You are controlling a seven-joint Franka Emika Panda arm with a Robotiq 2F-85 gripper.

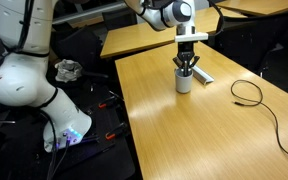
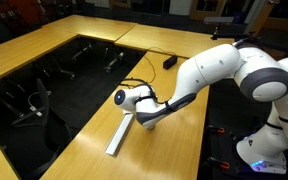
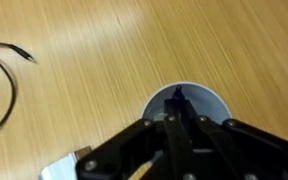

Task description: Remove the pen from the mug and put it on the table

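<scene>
The small white mug (image 1: pixel 184 84) stands upright on the wooden table (image 1: pixel 184 135), directly under my gripper (image 1: pixel 186 66). In the wrist view I look straight down into the mug (image 3: pixel 212 103). The dark pen (image 3: pixel 177 97) stands inside it, and only its top end shows above my fingertips. My gripper (image 3: pixel 174 120) has its fingers drawn together around the pen's upper part, at the mug's mouth. In an exterior view my arm and wrist (image 2: pixel 134 100) hide the mug and pen.
A long white flat bar (image 1: pixel 202 74) lies just beside the mug and also shows in an exterior view (image 2: pixel 119 135). A looped black cable (image 1: pixel 249 92) lies further along the table, and shows in the wrist view (image 3: pixel 4 70). A smaller desk (image 1: pixel 139 42) stands behind.
</scene>
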